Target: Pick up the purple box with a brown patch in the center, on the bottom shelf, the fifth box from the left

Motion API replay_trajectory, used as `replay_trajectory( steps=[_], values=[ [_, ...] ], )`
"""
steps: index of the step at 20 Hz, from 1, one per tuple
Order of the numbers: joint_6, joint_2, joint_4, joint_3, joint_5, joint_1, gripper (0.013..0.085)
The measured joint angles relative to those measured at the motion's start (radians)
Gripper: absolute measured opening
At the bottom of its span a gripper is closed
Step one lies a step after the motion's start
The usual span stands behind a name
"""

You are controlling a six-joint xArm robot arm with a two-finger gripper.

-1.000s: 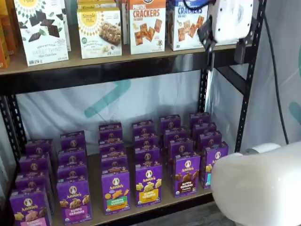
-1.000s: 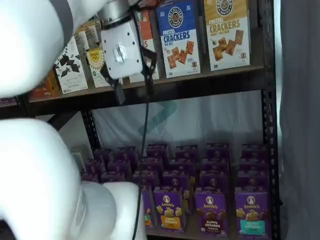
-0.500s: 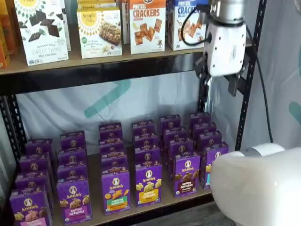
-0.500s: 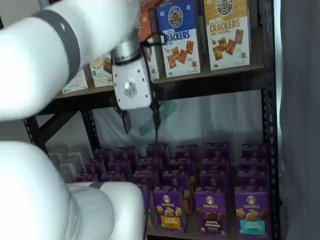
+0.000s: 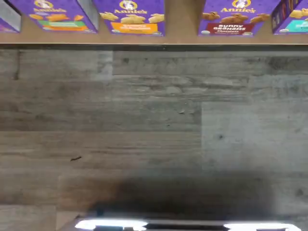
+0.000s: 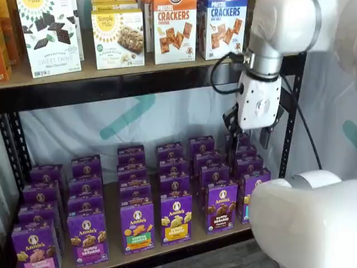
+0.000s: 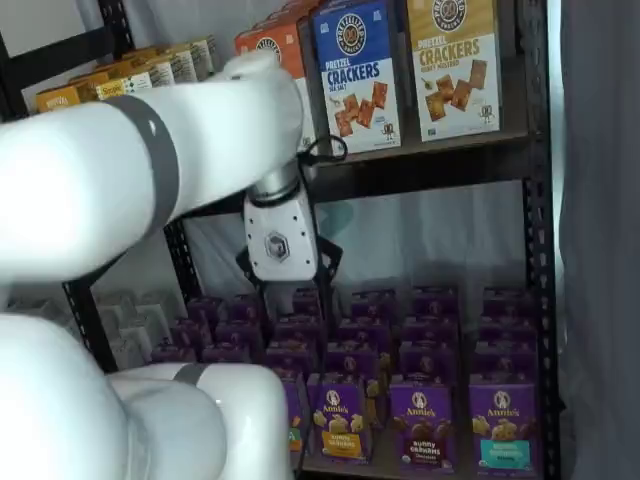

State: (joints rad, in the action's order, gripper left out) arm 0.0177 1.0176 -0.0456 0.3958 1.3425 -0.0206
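Observation:
The purple box (image 6: 221,206) with brown bunny crackers on its front stands in the front row of the bottom shelf (image 6: 113,220). It also shows in a shelf view (image 7: 421,420) and in the wrist view (image 5: 232,19). My gripper (image 6: 249,137) hangs above the back rows of purple boxes, up and to the right of that box, touching nothing. It shows in both shelf views, here too (image 7: 290,288). Its two black fingers (image 6: 266,135) stand apart with a plain gap, and nothing is between them.
Several rows of other purple Annie's cartons (image 6: 176,216) fill the bottom shelf. Cracker boxes (image 6: 174,29) stand on the shelf above. A black rack post (image 6: 290,123) is right beside the gripper. My white arm (image 6: 307,220) fills the foreground. Grey plank floor (image 5: 154,130) lies before the shelf.
The gripper has come down from the level of the upper shelf's edge to just above the purple boxes on the bottom shelf. The boxes have not moved.

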Motion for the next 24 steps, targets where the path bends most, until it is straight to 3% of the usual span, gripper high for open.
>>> replay_trajectory(
  steps=[5, 12, 16, 21, 24],
  values=[
    [0.034, -0.071, -0.01, -0.107, -0.175, -0.024, 0.085],
    [0.063, -0.248, -0.015, -0.19, -0.445, -0.036, 0.085],
    [0.087, -0.409, -0.024, -0.209, -0.626, -0.044, 0.085],
    [0.062, -0.635, 0.019, -0.202, -0.836, -0.046, 0.085],
    [0.067, -0.741, 0.014, -0.196, -0.937, -0.043, 0.085]
  ],
)
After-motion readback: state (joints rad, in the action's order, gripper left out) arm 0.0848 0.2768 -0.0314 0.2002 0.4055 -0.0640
